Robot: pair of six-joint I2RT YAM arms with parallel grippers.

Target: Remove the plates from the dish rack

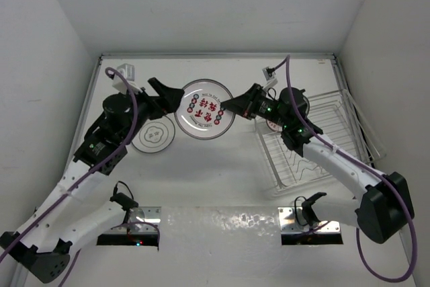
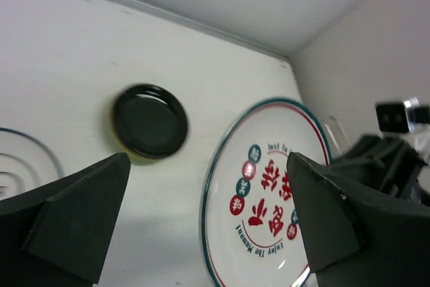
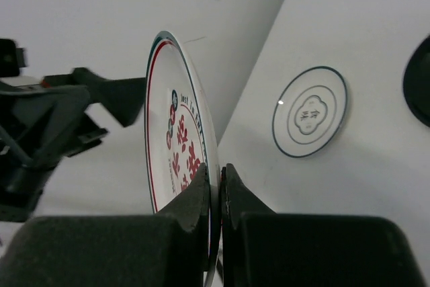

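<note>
A white plate with a red design and a teal-red rim (image 1: 204,109) hangs above the table's middle. My right gripper (image 1: 233,105) is shut on its right rim; in the right wrist view the fingertips (image 3: 205,186) pinch the rim of this plate (image 3: 176,132) edge-on. My left gripper (image 1: 168,95) is at the plate's left rim, open. Its fingers stand wide apart in the left wrist view (image 2: 207,166), and the plate (image 2: 265,199) lies beyond them. The silver wire dish rack (image 1: 316,142) stands at the right, partly under the right arm.
A grey-white plate with a dark rim (image 1: 153,136) (image 3: 310,111) lies flat on the table left of centre. A dark plate (image 2: 149,120) (image 3: 420,89) lies to the right of it. White walls close in the table at the left, back and right.
</note>
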